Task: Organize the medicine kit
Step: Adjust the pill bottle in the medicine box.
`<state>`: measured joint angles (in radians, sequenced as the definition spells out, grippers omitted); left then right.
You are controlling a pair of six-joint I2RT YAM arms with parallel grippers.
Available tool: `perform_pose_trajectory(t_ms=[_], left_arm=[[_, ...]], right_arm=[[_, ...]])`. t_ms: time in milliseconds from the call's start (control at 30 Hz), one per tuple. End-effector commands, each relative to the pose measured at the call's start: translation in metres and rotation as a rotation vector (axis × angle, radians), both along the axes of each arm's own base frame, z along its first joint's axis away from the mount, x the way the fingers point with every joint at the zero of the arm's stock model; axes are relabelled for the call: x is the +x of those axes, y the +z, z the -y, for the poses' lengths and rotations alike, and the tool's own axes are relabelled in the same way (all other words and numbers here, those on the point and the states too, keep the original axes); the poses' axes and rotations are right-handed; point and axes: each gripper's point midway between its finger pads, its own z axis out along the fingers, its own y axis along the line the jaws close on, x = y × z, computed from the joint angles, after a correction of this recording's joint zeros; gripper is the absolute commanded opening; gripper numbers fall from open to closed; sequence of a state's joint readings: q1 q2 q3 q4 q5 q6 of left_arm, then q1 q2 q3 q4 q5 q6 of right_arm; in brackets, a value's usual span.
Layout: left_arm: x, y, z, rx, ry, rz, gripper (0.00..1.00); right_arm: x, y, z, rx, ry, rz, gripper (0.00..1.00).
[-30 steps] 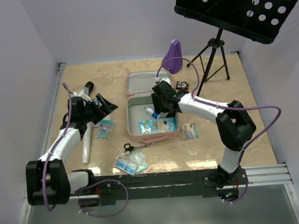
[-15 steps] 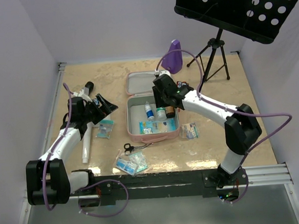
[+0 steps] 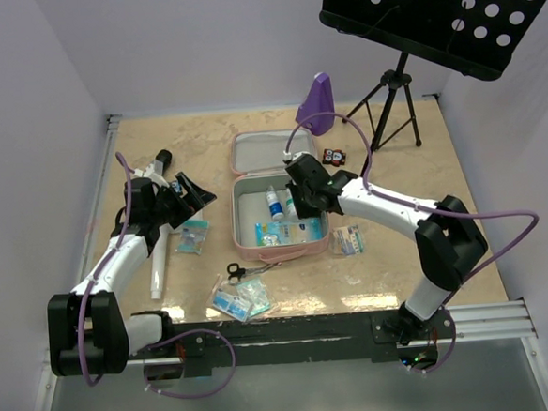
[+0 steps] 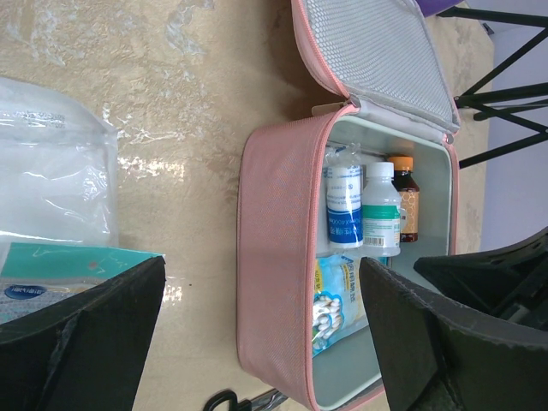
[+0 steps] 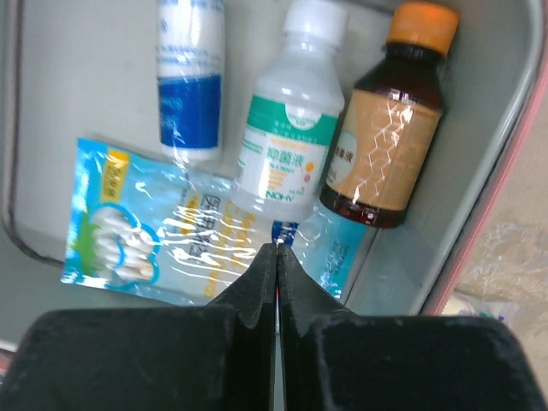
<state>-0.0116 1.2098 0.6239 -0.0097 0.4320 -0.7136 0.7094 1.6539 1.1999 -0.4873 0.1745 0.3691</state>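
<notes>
Pink medicine kit (image 3: 239,223) lies open on the table (image 3: 418,252) holding three bottles (image 5: 287,145) and a swab packet (image 5: 128,240), while loose packets (image 3: 238,300), scissors (image 3: 233,270) and a white tube (image 3: 157,268) lie outside; right gripper (image 5: 276,250) hangs pinched shut and empty over it, left gripper (image 3: 185,197) spread wide.

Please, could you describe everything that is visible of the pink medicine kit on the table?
The medicine kit is a pink, fabric-looking zip case with rounded corners, lying open on the table. Its lid lies back behind the tray, showing a grey mesh pocket. The pale-lined tray holds a blue-and-white wrapped item, a white bottle and a brown bottle lying side by side, and a blue swab packet nearer the front. The shut right pincer is above the packet.
</notes>
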Motion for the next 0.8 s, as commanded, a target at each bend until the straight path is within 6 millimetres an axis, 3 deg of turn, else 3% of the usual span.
perform_pose_trajectory(t_ms=[0,300,433,667,767], left_arm=[[0.002,0.002,0.001,0.007,-0.009,0.027,1.0],[0.002,0.0,0.0,0.012,-0.009,0.019,1.0],[0.002,-0.002,-0.001,0.022,-0.006,0.014,1.0],[0.002,-0.004,-0.001,0.021,-0.004,0.008,1.0],[0.002,-0.004,0.0,0.021,-0.01,0.009,1.0]], right_arm=[[-0.008,-0.007,-0.001,0.002,0.034,-0.009,0.0],[0.014,-0.023,-0.014,0.034,-0.042,0.014,0.0],[0.023,-0.028,-0.01,0.008,-0.092,0.032,0.0],[0.03,-0.014,-0.01,0.052,-0.127,0.072,0.0],[0.023,0.007,-0.022,0.089,-0.051,0.083,0.0]])
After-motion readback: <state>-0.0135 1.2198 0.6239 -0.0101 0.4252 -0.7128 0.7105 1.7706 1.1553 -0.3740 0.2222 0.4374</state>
